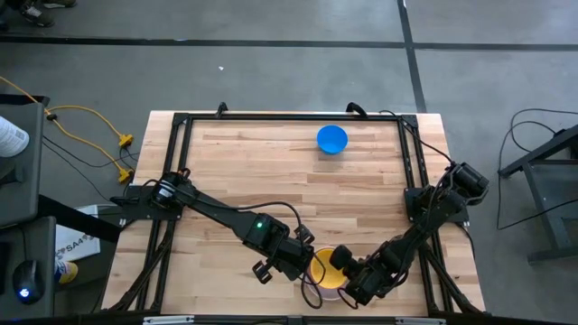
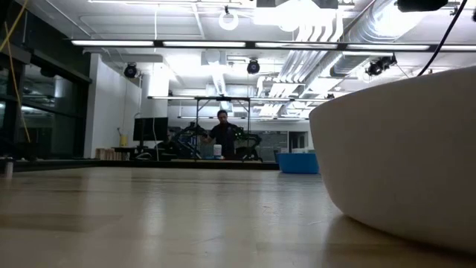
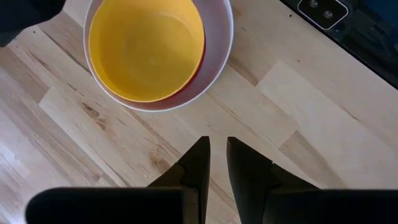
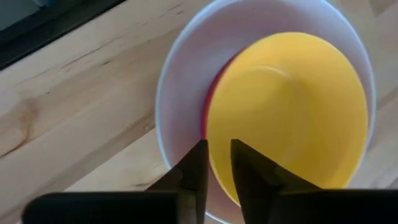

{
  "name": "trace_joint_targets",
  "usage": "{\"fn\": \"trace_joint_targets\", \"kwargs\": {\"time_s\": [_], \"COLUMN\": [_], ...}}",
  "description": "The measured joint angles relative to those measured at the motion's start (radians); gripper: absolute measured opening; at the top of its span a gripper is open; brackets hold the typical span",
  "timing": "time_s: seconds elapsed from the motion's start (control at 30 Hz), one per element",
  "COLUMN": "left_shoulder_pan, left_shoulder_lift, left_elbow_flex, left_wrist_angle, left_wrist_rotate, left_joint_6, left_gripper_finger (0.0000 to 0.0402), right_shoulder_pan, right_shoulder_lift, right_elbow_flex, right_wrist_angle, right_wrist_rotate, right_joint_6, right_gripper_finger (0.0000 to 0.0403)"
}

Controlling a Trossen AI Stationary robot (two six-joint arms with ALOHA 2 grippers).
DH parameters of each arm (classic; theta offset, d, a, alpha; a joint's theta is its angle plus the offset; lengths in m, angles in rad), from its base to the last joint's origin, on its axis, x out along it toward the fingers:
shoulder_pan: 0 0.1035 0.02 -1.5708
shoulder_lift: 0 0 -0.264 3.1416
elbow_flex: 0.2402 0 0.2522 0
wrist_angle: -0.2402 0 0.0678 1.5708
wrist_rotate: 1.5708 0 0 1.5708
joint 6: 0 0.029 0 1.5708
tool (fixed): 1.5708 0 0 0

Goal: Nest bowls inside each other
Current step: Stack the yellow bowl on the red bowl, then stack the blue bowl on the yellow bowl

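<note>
Near the table's front edge a white bowl [image 1: 327, 287] holds a yellow bowl [image 1: 323, 267]. A pink bowl's rim [image 3: 199, 67] peeks out under the yellow one. A blue bowl [image 1: 332, 139] rests on its base far back on the table. My left gripper [image 3: 217, 152] hovers over bare wood beside the stack, on its left, with a narrow gap between its fingers and nothing in it. My right gripper [image 4: 219, 158] stands over the stack from the right. Its fingers, slightly apart, straddle the yellow bowl's rim [image 4: 210, 149]. My right gripper points steeply down, one finger [image 4: 193, 168] outside the yellow bowl's rim and one finger [image 4: 249, 171] inside it. I cannot tell whether either finger touches the rim. The yellow bowl sits nested in the pink and white bowls, tilted slightly.
A black frame [image 1: 289, 117] runs around the wooden tabletop. The table's near edge [image 3: 348, 37] lies close to the stack. Open wood [image 1: 271, 171] spreads between the stack and the blue bowl. A person [image 2: 222, 134] stands far off in the room.
</note>
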Motion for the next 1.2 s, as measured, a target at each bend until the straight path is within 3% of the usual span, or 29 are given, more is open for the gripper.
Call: {"fn": "trace_joint_targets", "kwargs": {"time_s": [0.27, 0.4, 0.5, 0.7, 0.93, 1.07, 1.2], "left_shoulder_pan": [0.000, 0.000, 0.000, 0.000, 0.021, 0.019, 0.020], "left_shoulder_lift": [0.000, 0.000, 0.000, -0.008, -0.073, -0.155, -0.269], "left_elbow_flex": [0.000, 0.000, 0.000, -0.002, -0.004, -0.077, -0.238], "left_wrist_angle": [0.000, 0.000, -0.010, -0.177, -0.259, -0.257, -0.194], "left_wrist_rotate": [0.000, 0.000, -0.001, -0.089, 0.034, 0.040, 0.034], "left_joint_6": [0.000, 0.000, 0.000, -0.024, -0.093, -0.126, -0.162], "left_gripper_finger": [0.0052, 0.0052, 0.0052, 0.0051, 0.0051, 0.0051, 0.0051], "right_shoulder_pan": [0.019, 0.043, 0.049, -0.004, -0.094, -0.154, -0.200], "right_shoulder_lift": [0.000, -0.002, -0.006, -0.014, -0.014, -0.014, -0.023], "right_elbow_flex": [0.044, 0.110, 0.139, 0.137, 0.131, 0.131, 0.130], "right_wrist_angle": [-0.020, -0.068, -0.138, -0.328, -0.387, -0.427, -0.499], "right_wrist_rotate": [0.067, 0.154, 0.239, 0.256, 0.266, 0.266, 0.284], "right_joint_6": [0.003, 0.020, 0.131, 0.387, 0.445, 0.486, 0.548], "right_gripper_finger": [0.0095, 0.0098, 0.0095, 0.0092, 0.0099, 0.0098, 0.0098]}}
